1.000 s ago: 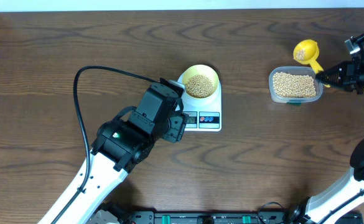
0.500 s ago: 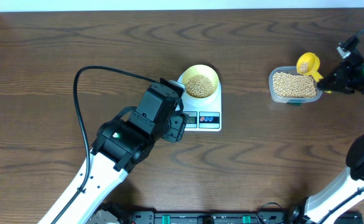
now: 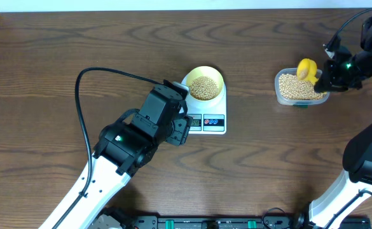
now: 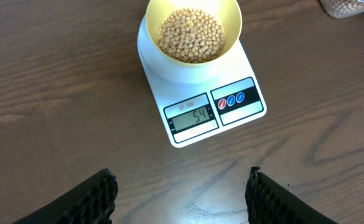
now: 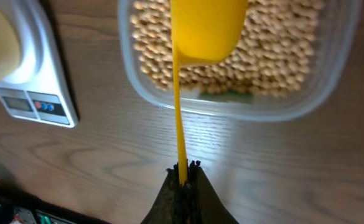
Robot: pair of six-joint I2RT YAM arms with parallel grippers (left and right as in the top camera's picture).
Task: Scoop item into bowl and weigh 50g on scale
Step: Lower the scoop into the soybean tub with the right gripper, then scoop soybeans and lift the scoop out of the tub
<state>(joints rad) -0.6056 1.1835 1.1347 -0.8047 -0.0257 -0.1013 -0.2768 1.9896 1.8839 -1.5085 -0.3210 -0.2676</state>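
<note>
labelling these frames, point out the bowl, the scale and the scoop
bowl (image 4: 233, 22): left wrist view, bare inner wall at right
scale (image 4: 193, 116): left wrist view, on its display
scoop (image 5: 208, 28): right wrist view, middle of its head

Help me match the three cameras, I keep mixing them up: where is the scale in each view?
Overhead: the scale sits near the middle of the picture, display end towards the bottom.
Left wrist: the scale fills the upper middle, turned at a slant, display towards the camera.
Right wrist: the scale is at the left edge, partly cut off.
Shared landmark: the yellow bowl of beans standing on the scale shows in all three.
</note>
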